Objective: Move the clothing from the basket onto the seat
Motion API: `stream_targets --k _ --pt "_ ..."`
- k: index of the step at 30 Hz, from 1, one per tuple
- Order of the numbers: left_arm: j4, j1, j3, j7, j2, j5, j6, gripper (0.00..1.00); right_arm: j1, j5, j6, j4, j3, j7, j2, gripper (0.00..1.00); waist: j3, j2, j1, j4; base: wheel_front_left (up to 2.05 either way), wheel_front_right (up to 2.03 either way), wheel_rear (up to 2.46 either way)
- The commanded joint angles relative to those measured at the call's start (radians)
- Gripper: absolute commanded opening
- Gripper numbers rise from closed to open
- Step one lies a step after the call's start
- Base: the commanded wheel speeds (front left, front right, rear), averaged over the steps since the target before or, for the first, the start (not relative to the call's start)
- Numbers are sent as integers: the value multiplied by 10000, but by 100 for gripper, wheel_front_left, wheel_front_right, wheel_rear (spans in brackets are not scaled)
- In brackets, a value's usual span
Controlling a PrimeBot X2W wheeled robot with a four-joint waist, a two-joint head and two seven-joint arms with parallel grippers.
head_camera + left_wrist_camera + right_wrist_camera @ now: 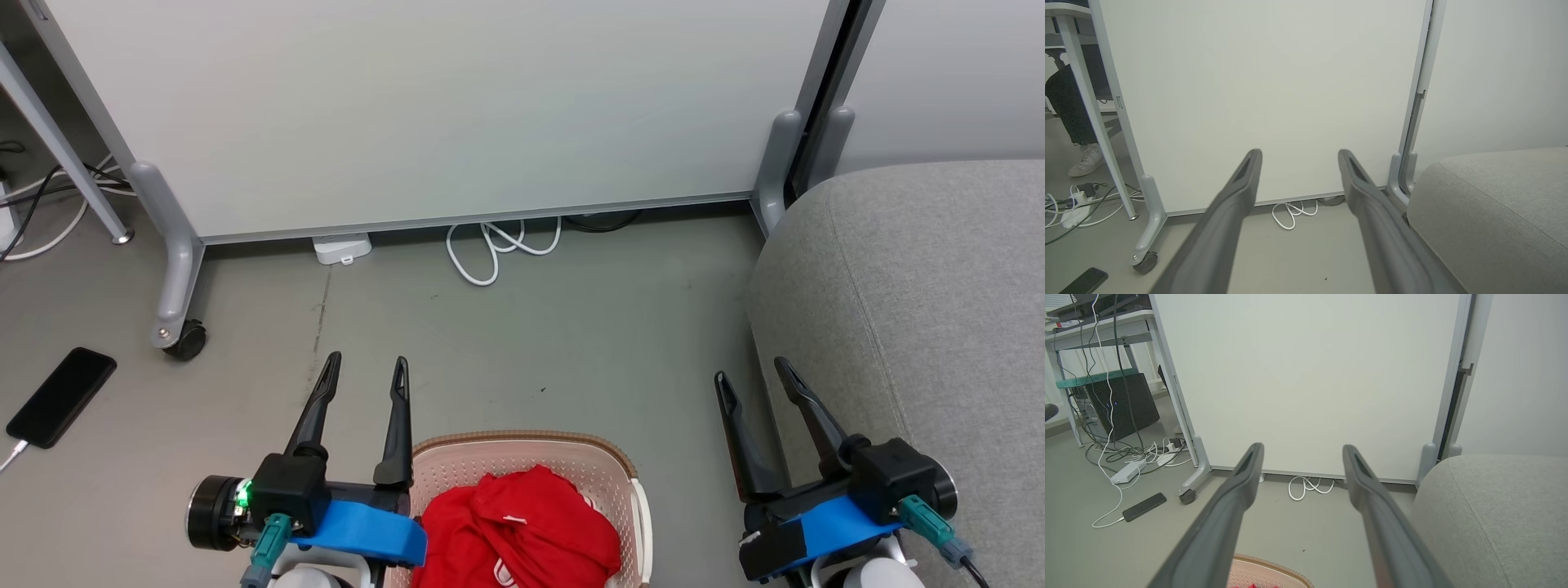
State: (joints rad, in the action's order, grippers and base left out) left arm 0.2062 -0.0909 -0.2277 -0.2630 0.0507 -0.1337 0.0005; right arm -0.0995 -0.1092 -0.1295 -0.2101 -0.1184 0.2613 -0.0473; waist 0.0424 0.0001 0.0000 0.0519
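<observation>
Clothing (514, 523) untouched; left tool (366, 358), right tool (749, 368) spread, empty.

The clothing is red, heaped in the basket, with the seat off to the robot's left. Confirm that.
Not quite: the seat lies to the robot's right, not its left; the head view shows it. The clothing is red and heaped in the basket.

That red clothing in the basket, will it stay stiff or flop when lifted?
Probably floppy: the clothing lies crumpled in soft folds. Likely light, as it looks like thin fabric. It may drape and catch on the basket, since it is heaped close to the top.
</observation>
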Motion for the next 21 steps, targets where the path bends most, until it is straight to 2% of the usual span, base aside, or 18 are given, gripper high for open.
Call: stream_targets --k 1,12,21 --pt "12 -120 0 -28 -5 -48 43 100 -100 -81 -22 -36 -3 59 -56 100 -2 -1 0 0 0 0 0" --pt "224 -365 -23 -28 -4 34 -129 100 -217 -17 -22 40 1 59 -56 100 206 -1 0 -16 0 0 0" --pt "1203 -1388 -260 -26 94 575 -744 100 -580 9 -22 326 71 59 -54 100 877 -1 0 -305 0 0 0"
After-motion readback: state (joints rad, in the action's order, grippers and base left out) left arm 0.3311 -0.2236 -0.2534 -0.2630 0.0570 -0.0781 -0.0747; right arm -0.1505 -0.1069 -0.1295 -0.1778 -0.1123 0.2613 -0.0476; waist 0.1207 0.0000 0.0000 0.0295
